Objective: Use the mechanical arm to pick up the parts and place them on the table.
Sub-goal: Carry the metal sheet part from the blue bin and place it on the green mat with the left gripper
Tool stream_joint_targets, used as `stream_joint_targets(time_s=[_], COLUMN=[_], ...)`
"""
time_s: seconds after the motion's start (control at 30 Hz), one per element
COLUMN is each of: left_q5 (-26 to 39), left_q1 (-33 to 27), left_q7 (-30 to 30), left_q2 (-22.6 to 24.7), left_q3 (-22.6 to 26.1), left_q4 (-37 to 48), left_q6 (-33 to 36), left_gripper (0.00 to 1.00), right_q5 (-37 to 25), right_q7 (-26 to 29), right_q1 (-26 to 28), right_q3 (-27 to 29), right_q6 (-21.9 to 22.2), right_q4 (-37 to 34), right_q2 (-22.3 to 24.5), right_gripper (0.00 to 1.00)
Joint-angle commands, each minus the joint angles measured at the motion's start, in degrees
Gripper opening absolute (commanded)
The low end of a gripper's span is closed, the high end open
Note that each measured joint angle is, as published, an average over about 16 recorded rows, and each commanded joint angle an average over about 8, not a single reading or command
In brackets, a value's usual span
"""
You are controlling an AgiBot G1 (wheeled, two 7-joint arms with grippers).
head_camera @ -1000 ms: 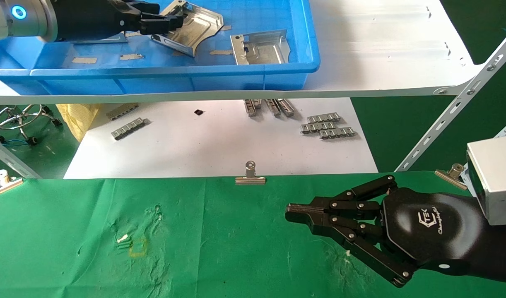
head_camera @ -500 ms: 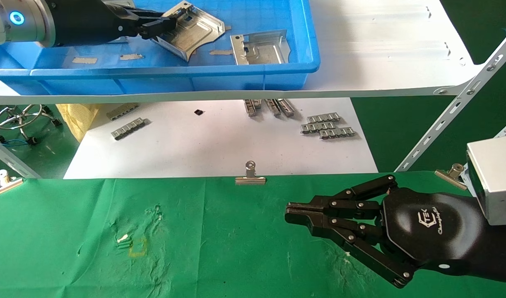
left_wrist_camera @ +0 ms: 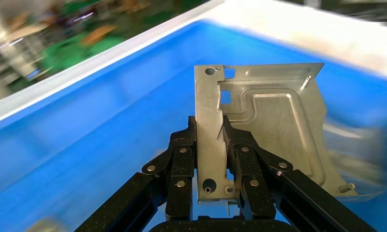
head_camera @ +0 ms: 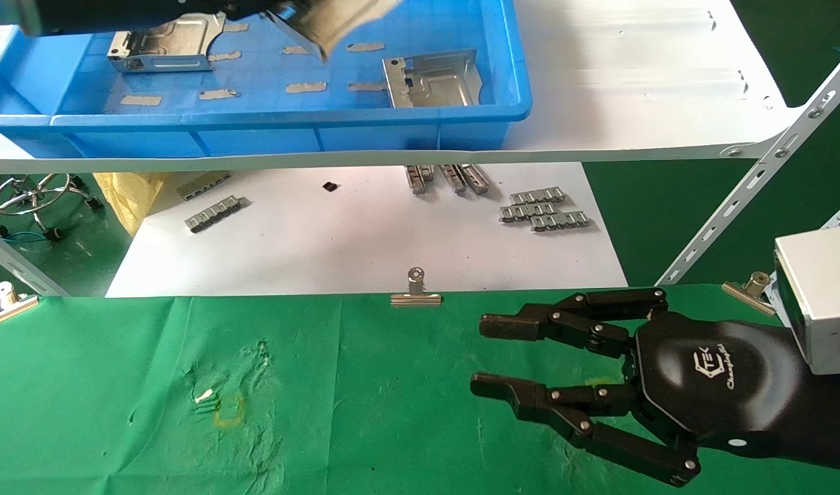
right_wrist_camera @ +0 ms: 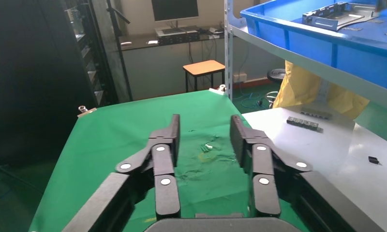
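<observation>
My left gripper [left_wrist_camera: 210, 140] is shut on the folded rim of a silver stamped part [left_wrist_camera: 274, 121] and holds it up above the blue bin. In the head view that part [head_camera: 337, 19] is at the top edge and the left arm is almost out of view. Two more parts lie in the bin, one at the left [head_camera: 164, 47] and one at the right [head_camera: 434, 79]. My right gripper [head_camera: 485, 354] is open and empty, well above the green cloth table [head_camera: 365, 412]. It also shows in the right wrist view [right_wrist_camera: 205, 126] with green cloth [right_wrist_camera: 133, 125] beneath.
The blue bin [head_camera: 255, 120] stands on a white shelf [head_camera: 633, 82] held by a slanted metal strut [head_camera: 757, 179]. Below lies a white board [head_camera: 365, 254] with grey ribbed strips [head_camera: 544, 208]. Binder clips [head_camera: 415, 292] pin the cloth's far edge. A yellow mark [head_camera: 229, 411] sits front left.
My left gripper has lifted the held part up off the bin floor, uncovering the part at the bin's left. My right gripper's fingers have spread open.
</observation>
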Motion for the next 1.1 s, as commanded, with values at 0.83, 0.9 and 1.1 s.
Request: stream_joint_targets(time_s=[0.83, 0.9, 1.1], left_q5=[-21.7, -21.1, -18.2], left_q1=[16.4, 17.5, 20.4], left_q7=[11.4, 13.4, 20.5], left_q2=[-23.2, -25.0, -28.0], left_q3=[15.0, 17.8, 24.3], left_q4=[-40.5, -41.3, -39.2], left_q6=[19.2, 19.0, 18.5], left_gripper=[0.0, 0.0, 0.0], right_q5=[0.0, 0.0, 0.0], right_q7=[0.0, 0.0, 0.0], right_q1=[0.0, 0.0, 0.0], right_q3=[0.0, 0.0, 0.0], right_q6=[0.0, 0.0, 0.0], right_q4=[0.0, 0.0, 0.0], right_q2=[0.0, 0.0, 0.0], right_gripper=[1.0, 1.0, 1.0])
